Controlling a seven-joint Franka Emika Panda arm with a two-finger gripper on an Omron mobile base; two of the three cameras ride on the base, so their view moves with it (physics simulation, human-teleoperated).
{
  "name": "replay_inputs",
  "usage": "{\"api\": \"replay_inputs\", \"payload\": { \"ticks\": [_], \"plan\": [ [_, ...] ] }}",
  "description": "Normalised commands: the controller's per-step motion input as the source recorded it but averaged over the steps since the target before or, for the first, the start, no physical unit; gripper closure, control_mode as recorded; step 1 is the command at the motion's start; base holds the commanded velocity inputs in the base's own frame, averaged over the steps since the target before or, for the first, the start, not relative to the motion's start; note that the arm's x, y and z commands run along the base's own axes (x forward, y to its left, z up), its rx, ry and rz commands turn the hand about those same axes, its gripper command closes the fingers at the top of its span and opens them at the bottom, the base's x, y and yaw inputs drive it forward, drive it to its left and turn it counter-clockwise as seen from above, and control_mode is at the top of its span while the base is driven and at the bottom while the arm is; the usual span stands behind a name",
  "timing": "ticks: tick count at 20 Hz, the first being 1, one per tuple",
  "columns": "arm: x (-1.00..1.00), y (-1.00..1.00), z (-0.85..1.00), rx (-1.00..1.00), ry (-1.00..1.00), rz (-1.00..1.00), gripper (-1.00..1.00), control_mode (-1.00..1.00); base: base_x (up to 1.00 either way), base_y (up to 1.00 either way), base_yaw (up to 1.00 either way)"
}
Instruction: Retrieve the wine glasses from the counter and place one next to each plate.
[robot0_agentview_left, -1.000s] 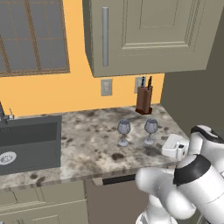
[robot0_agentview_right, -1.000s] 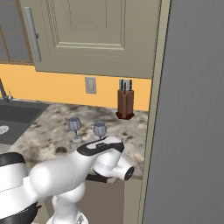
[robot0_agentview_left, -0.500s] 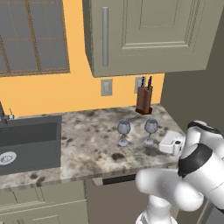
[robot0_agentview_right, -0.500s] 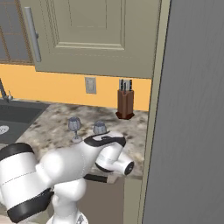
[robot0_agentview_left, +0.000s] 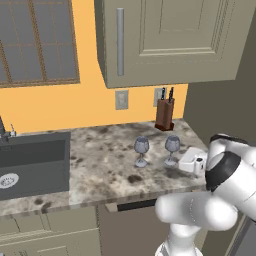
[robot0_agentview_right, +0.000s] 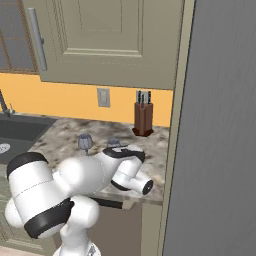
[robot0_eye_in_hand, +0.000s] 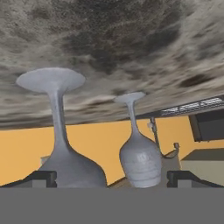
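Two grey-blue wine glasses (robot0_agentview_left: 141, 150) (robot0_agentview_left: 172, 148) stand upright side by side on the granite counter (robot0_agentview_left: 100, 165), left of the knife block. My gripper (robot0_agentview_left: 193, 161) hovers low over the counter just right of the right-hand glass, pointing at it. The hand view is rolled upside down. There the nearer wine glass (robot0_eye_in_hand: 65, 144) looms large at the left and the farther wine glass (robot0_eye_in_hand: 139, 153) sits near the middle. My gripper (robot0_eye_in_hand: 113, 178) is open, its tips wide apart, holding nothing. From the right base view one wine glass (robot0_agentview_right: 85, 142) shows beside my arm, the other mostly hidden behind it. The plates are out of view.
A dark inset sink (robot0_agentview_left: 30, 162) lies at the counter's left end. A brown knife block (robot0_agentview_left: 164, 112) stands against the orange wall behind the glasses. Wall cabinets (robot0_agentview_left: 165, 40) hang overhead. A tall grey panel (robot0_agentview_right: 220, 130) bounds the counter on the right.
The arm's elbow has swung round while the hand stayed low, right of the glasses, edging a little closer to them. The jaws stayed open and the glasses have not moved.
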Motion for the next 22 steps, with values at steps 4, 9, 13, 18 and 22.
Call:
{"api": "replay_inputs", "payload": {
  "ticks": [4, 9, 13, 18, 22],
  "plan": [
    [0.18, 0.00, -0.12, -0.04, 0.00, 0.00, -1.00, -1.00, 0.00, 0.00, 0.00],
    [0.18, 0.00, -0.14, -0.03, 0.00, 0.00, -1.00, -1.00, 0.00, 0.00, 0.00],
    [0.15, 0.00, -0.20, 0.00, 0.00, 0.00, -1.00, -1.00, 0.00, 0.00, 0.00],
    [0.15, 0.00, -0.18, 0.00, 0.00, 0.00, -1.00, -1.00, 0.00, 0.00, 0.00],
    [0.19, 0.00, -0.11, 0.00, 0.01, 0.00, -1.00, -1.00, 0.00, 0.00, 0.00]
  ]
}}
